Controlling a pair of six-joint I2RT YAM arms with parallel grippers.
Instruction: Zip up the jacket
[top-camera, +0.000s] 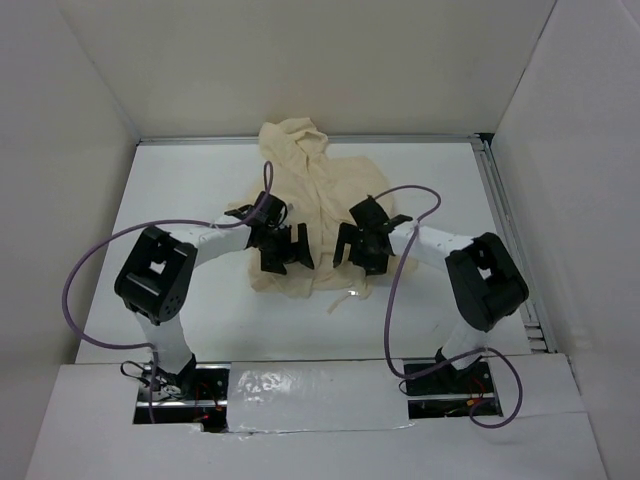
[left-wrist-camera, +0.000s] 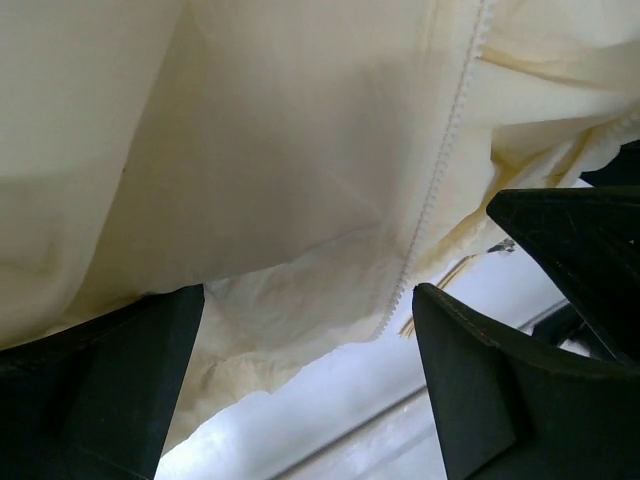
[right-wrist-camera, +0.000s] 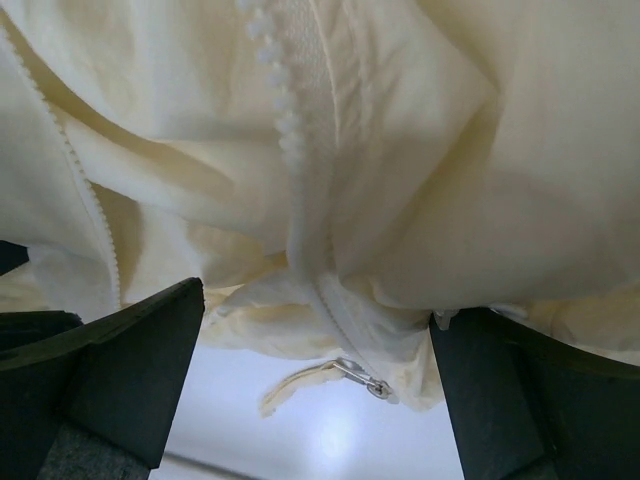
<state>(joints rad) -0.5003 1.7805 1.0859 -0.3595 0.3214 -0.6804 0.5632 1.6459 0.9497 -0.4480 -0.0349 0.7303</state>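
The cream jacket (top-camera: 312, 185) lies crumpled at the middle of the white table, hood toward the back. My left gripper (top-camera: 285, 252) hovers over its near-left hem, open. In the left wrist view its fingers (left-wrist-camera: 110, 385) stand wide apart, with one line of zipper teeth (left-wrist-camera: 430, 190) running down to the hem between them. My right gripper (top-camera: 362, 247) hangs open over the near-right hem. In the right wrist view the metal zipper slider (right-wrist-camera: 370, 383) with its cloth pull tab (right-wrist-camera: 300, 385) sits at the hem's bottom edge, between the spread fingers (right-wrist-camera: 120, 365). Neither gripper holds anything.
White walls enclose the table (top-camera: 190, 190) on three sides. A metal rail (top-camera: 505, 225) runs along the right edge. Purple cables (top-camera: 90, 262) loop from both arms. The right gripper's black body (left-wrist-camera: 590, 240) shows at the edge of the left wrist view.
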